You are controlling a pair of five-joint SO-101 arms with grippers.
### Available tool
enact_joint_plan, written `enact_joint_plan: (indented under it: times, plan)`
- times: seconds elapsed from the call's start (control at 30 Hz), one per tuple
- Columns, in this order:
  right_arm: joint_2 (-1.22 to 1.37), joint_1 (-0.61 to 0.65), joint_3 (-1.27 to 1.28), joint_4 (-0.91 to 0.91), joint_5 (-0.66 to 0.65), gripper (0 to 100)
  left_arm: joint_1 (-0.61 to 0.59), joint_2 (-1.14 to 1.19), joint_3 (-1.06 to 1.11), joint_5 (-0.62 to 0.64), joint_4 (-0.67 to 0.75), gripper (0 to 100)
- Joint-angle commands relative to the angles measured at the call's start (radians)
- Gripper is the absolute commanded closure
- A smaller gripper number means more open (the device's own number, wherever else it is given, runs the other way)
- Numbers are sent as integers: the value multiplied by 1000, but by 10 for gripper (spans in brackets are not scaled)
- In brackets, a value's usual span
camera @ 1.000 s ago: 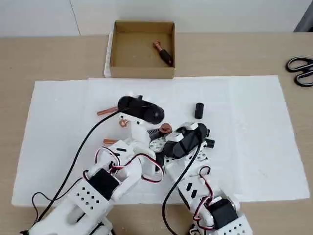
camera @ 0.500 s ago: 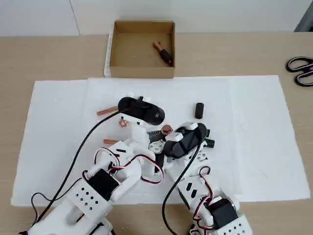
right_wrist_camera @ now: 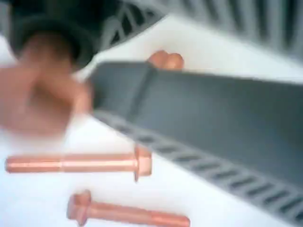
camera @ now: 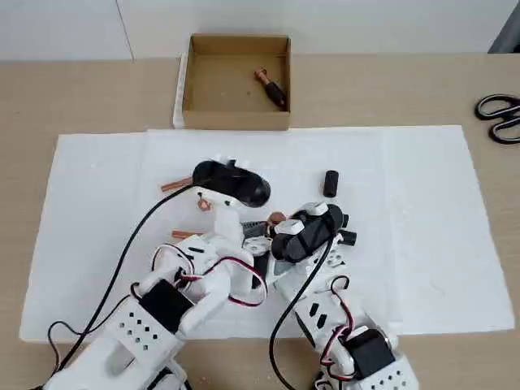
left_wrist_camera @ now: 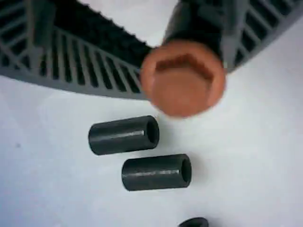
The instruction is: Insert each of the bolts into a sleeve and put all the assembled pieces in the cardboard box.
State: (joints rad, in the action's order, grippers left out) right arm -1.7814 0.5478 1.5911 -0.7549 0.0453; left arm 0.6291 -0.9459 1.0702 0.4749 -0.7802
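Bolt [left_wrist_camera: 182, 78] of copper colour sits with its shank in a dark sleeve [left_wrist_camera: 189, 21] at the centre of the high view. We see the right gripper [camera: 280, 226] clamped on this sleeve, while for the left gripper [camera: 252, 226], just beside it, we cannot tell if it grips. Near them on the white sheet [camera: 422, 244] lie two loose sleeves [left_wrist_camera: 124, 135] side by side and three loose bolts [right_wrist_camera: 78, 164]; in the upper middle stands the cardboard box [camera: 236, 119] with one assembled piece [camera: 272, 88] inside, and scissors [camera: 500, 116] lie at the right edge.
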Motion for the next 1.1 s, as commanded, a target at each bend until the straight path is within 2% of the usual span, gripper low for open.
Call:
enact_joint_plan:
  times: [0.0, 0.23, 0.4, 0.63, 0.77, 0.9, 1.07]
  plan:
    - [-4, 4, -8, 24, 5, 995, -18, -15, -31, -2, -15, 722]
    - [-4, 4, -8, 24, 5, 995, -26, -124, -27, -8, -86, 721]
    - [-4, 4, -6, 24, 5, 995, -95, -163, -28, -8, -163, 721]
    - [-4, 4, -6, 24, 5, 995, -184, -241, -4, -66, -178, 722]
    - [-4, 4, -6, 22, 5, 995, -224, -310, 1, -71, -235, 722]
    - [-4, -2, -5, 22, 2, 995, -351, -394, 1, -71, -299, 722]
    - [4, -107, -14, 21, -2, 995, -595, -483, 1, -71, -382, 724]
